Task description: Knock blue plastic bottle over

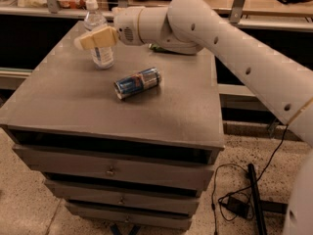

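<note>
**Open jaws at the bottle's shoulder, bottle upright**

The jaws look like one tan wedge with no gap showing between them, but they are open, and they hold nothing. The gripper (83, 40) points to the left of the picture and sits above the far left part of the tabletop (161, 116), level with the upper body of the blue plastic bottle (102, 58). From this view the tan wedge crosses in front of the bottle just below its neck. Whether it actually presses on the plastic or only overlaps it cannot be told.

The bottle stands upright on its base near the far left corner of the tabletop. Its white cap (91, 4) rises above the gripper, and its labelled lower body shows beneath it.

Nearer the camera and a little to the right, a blue-and-silver can (138, 82) lies on its side, apart from the bottle and from the gripper.

Behind the gripper, the white wrist widens into the thick white arm (220, 38), which runs from the upper middle of the picture down to the right edge.

The grey tabletop caps a cabinet with a stack of drawers (112, 169) below it. On the speckled floor to the right lie a black cable and a small black adapter (237, 207).
</note>
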You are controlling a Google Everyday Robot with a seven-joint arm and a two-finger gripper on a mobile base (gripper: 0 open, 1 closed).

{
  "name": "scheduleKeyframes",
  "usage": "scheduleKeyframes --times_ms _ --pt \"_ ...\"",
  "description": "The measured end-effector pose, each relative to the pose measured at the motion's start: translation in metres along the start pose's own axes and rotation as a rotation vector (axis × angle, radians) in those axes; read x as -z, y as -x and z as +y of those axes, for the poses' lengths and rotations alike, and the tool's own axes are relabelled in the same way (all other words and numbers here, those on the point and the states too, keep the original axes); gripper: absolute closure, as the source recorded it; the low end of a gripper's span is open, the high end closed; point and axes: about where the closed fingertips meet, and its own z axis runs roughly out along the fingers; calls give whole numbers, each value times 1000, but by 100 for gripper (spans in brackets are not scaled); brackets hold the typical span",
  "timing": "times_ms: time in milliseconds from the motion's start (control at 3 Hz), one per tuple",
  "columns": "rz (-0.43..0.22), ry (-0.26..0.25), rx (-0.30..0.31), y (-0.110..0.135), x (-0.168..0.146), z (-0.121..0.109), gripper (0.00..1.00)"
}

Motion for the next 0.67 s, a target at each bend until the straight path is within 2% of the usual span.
scheduleKeyframes --times_ms 667 --pt "-14 35 -41 -19 -41 -22 0"
